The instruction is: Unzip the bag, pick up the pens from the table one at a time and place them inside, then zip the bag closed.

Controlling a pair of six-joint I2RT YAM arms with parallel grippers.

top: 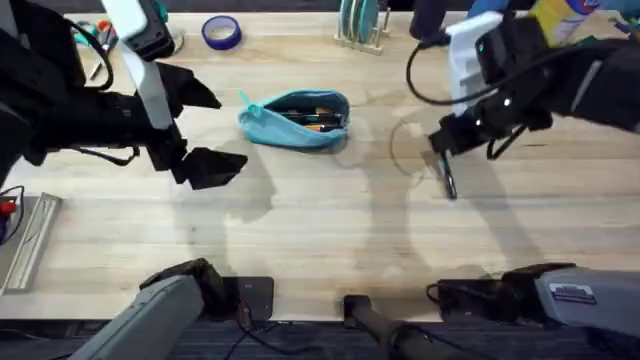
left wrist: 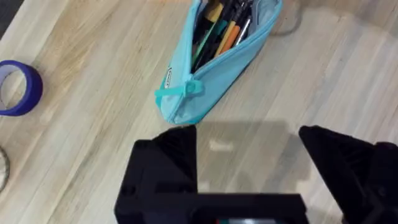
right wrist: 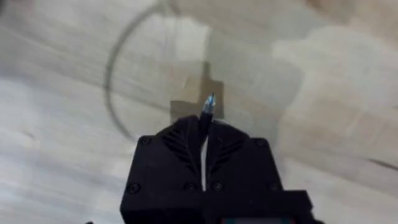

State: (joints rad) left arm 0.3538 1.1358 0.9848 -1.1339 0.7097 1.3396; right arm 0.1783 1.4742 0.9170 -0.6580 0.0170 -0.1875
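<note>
Pen (right wrist: 208, 107) between right tool (right wrist: 204, 134) fingers

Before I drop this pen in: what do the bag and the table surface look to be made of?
The bag looks like soft woven fabric, matte turquoise: it sags and creases around the open zipper. The table looks like pale wood, or a wood-look laminate, with visible grain, plank seams and a mild sheen. The pen in the right pincer is too small to judge.

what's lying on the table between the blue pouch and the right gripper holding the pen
Nothing solid: in the overhead view, the table between the pouch and the right gripper, shut on a pen, is bare wood with a faint ring mark.
</note>
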